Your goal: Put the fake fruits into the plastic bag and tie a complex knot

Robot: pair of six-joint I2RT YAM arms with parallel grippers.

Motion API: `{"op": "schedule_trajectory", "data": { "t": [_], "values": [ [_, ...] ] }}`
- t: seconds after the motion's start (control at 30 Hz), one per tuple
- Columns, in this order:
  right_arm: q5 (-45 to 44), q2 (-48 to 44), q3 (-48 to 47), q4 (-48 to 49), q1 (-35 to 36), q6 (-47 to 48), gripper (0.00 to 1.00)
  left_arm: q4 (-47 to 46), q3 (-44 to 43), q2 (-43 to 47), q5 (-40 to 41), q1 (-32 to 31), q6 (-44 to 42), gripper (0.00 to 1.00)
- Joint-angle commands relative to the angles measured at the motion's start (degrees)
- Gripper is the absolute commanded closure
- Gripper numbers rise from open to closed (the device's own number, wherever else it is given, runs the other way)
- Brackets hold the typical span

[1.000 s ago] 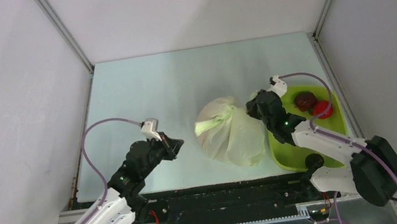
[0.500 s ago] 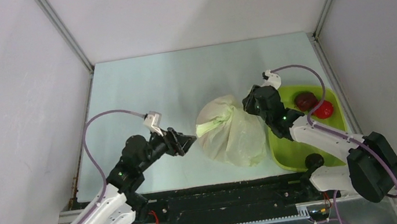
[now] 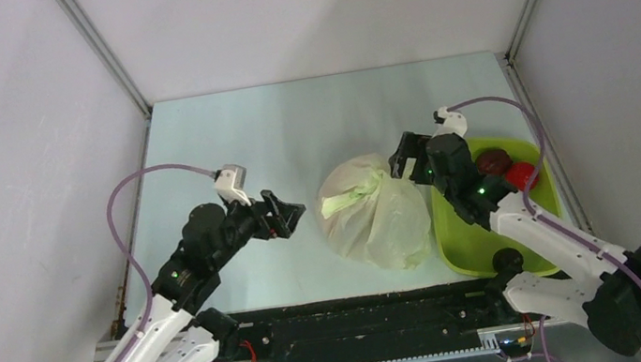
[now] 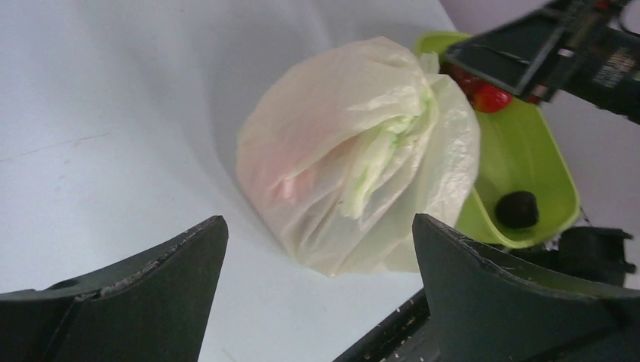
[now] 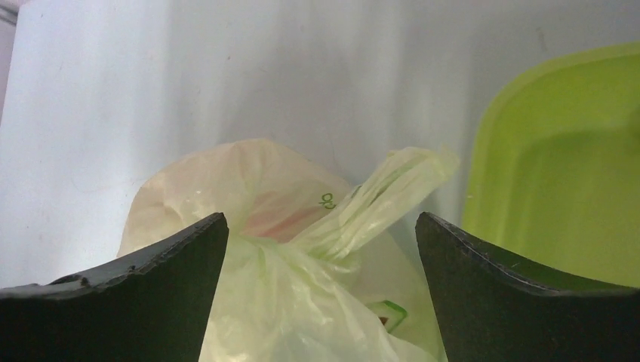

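The bag (image 3: 374,216) sits just right of centre in the top view, a pale cream, crinkly, bulging bundle. A reddish shape shows faintly through its film. Its neck is gathered into a greenish twist (image 3: 352,197) lying across the top, pointing left. To the right lie a maroon fruit (image 3: 492,162), a red fruit (image 3: 520,176) just beside it and, lower down, a dark fruit (image 3: 505,259).

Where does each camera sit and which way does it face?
Top external: above, behind the bases, looking down; both arms, left gripper, right gripper, crinkly pale plastic bag, lime-green plastic tray.
Left wrist: on left arm, facing right at bag, tray; own fingers.
Right wrist: on right arm, facing bag's top; own fingers.
Shared: bag and tray in all.
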State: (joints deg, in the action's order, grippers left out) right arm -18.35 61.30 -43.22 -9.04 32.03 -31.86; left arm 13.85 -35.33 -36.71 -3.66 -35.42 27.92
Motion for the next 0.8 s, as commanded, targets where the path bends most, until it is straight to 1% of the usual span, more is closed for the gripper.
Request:
{"op": "schedule_trajectory", "data": {
  "t": [0.0,0.1,0.23,0.37,0.47,0.6,0.67,0.77],
  "values": [
    [0.11,-5.69,-2.66,-6.24,-3.26,4.88,0.01,7.20,-4.13,0.01,7.39,2.12,-2.43,0.01],
    [3.24,-8.63,-2.66,-8.56,-7.94,6.84,0.01,10.38,-5.39,-0.05,8.17,5.50,-2.91,0.01],
    [3.61,-13.93,-2.66,-12.65,-12.37,10.16,0.01,13.52,-6.92,1.56,10.70,9.08,-4.94,0.01],
    [2.51,-20.59,-2.66,-14.79,-15.25,14.81,0.01,15.88,-9.80,5.40,17.97,9.72,-9.45,0.01],
    [0.61,-27.19,-2.66,-14.51,-15.50,18.08,0.01,15.39,-11.84,8.76,20.64,9.75,-13.26,0.01],
    [-0.38,-35.36,-1.37,-11.51,-15.51,24.17,0.01,14.72,-13.72,13.14,26.74,9.74,-17.87,0.01],
    [-0.69,-39.30,0.29,-8.35,-15.57,26.87,0.01,13.82,-13.23,15.26,30.23,9.71,-19.03,0.01],
    [-1.21,-44.71,2.59,-7.01,-15.40,28.87,0.01,11.76,-10.97,19.15,34.19,9.72,-19.76,0.01]
  ]
}}
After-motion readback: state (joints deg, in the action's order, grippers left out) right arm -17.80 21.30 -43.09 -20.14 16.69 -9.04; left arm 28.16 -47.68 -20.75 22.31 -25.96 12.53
